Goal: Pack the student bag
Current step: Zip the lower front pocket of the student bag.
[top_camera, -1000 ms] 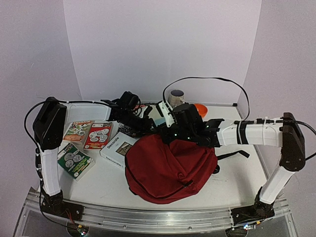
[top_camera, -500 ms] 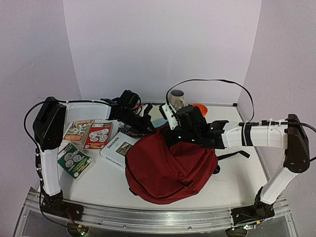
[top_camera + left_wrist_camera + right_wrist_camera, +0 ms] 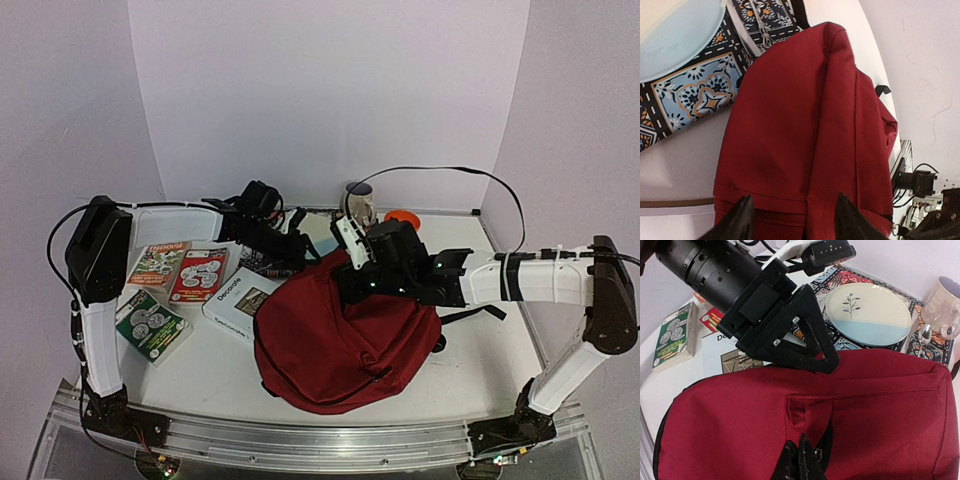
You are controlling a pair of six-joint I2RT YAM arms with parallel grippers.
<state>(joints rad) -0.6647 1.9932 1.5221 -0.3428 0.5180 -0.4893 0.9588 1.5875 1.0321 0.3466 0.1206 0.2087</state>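
The student bag, a dark-red backpack, lies in the middle of the table with its top raised toward the back. My right gripper is shut on the red handle loop at the bag's top; in the top view this gripper sits over the bag's back edge. My left gripper is open, with its two black fingertips spread against the bag's red fabric. It reaches in from the left and faces the right gripper.
A patterned placemat behind the bag carries a pale plate, a spoon and a mug. Three books and a white box lie left. An orange object sits at the back.
My right gripper has drawn the bag's top up and to the right, so the bag stands taller at the back. The left arm has hardly moved.
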